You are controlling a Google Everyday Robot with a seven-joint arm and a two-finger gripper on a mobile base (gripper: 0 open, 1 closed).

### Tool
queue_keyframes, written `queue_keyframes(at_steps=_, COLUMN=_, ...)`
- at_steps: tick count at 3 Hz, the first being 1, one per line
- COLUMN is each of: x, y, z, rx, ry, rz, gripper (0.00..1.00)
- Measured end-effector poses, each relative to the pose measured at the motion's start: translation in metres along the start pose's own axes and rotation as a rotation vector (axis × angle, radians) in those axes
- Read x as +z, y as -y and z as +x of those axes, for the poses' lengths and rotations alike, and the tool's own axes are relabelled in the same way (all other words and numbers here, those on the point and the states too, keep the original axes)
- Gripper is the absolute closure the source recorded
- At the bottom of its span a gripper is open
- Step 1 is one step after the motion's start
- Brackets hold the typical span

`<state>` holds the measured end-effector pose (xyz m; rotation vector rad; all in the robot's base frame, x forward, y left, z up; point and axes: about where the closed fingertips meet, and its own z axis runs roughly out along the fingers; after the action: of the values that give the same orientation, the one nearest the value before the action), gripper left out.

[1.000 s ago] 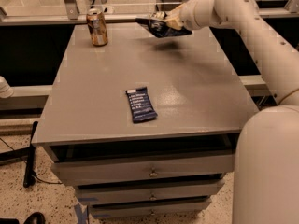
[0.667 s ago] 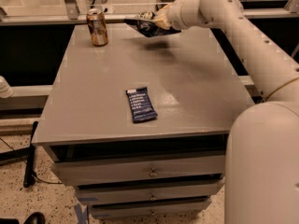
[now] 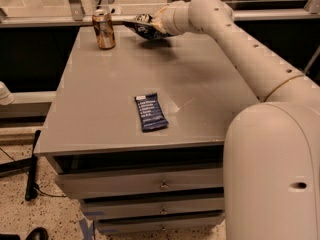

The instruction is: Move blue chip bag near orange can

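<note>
The orange can [image 3: 103, 29] stands upright at the table's far left corner. The blue chip bag [image 3: 144, 28] is held just above the table surface at the far edge, a short way right of the can. My gripper [image 3: 159, 25] is at the bag's right end, shut on it, with the white arm reaching in from the right. The bag casts a shadow on the table below it.
A flat dark blue bar wrapper [image 3: 150, 112] lies near the middle front of the grey table [image 3: 200, 84]. Drawers sit below the tabletop. A rail and metal post run behind the far edge. My white arm fills the right side.
My gripper has carried the chip bag leftward along the far edge, closer to the can. The can and bar wrapper have not moved.
</note>
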<state>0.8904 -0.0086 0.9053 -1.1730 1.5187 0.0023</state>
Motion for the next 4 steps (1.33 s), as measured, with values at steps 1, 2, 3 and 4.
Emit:
queue_keyframes(at_steps=1, x=0.010, y=-0.005, z=-0.009, rx=0.006, ry=0.016, rz=0.022, gripper=1.00)
queue_keyframes(at_steps=2, x=0.012, y=-0.018, z=-0.022, rx=0.014, ry=0.048, rz=0.017, gripper=1.00)
queue_keyframes(at_steps=3, x=0.012, y=-0.037, z=-0.037, rx=0.036, ry=0.084, rz=-0.009, gripper=0.82)
queue_keyframes(at_steps=4, x=0.014, y=-0.057, z=-0.045, rx=0.053, ry=0.099, rz=-0.043, gripper=0.59)
